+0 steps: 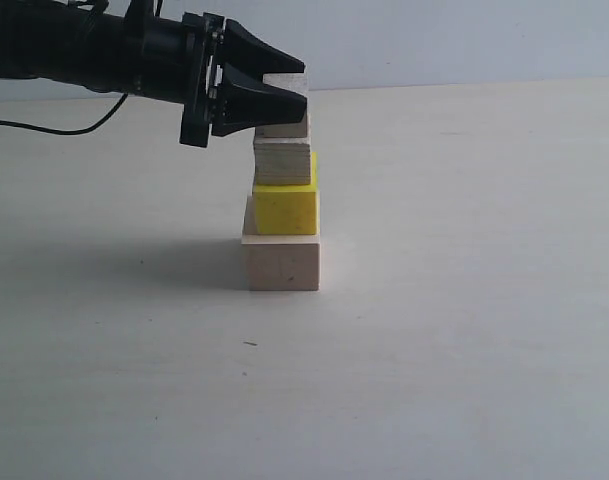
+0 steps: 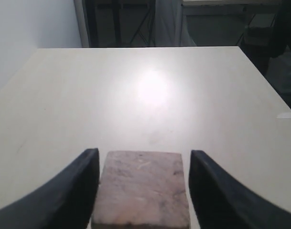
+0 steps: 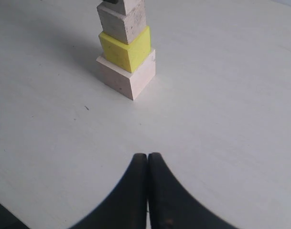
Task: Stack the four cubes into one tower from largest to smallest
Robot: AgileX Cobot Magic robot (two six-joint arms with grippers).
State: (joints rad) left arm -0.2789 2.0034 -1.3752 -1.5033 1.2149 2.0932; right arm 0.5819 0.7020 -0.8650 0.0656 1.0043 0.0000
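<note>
left gripper (image 1: 302,85) comes in level from the left side of the exterior view, up at the top of the tower (image 3: 125,45), and its two black fingers (image 2: 73,191) flank the smallest wood cube (image 2: 143,188). the wrist camera shows that cube sitting between the jaws. there's a sliver of table (image 1: 464,300) visible on one side and the other finger is right up against the edge or close to it, so the jaws stand apart, not clamped.

down the stack now. the small cube rests on the greyish grainy cube (image 1: 282,160), that one sits on the bright yellow cube (image 1: 286,208), and the yellow sits on the big pale wood cube (image 1: 282,262), flat on the table. all four are in one column. the edges are not perfectly flush, and the blocks are twisted a touch against each other in the right wrist view.

right gripper (image 3: 147,156) is well apart from the tower, above bare table, fingers pressed together with nothing between them.
</note>
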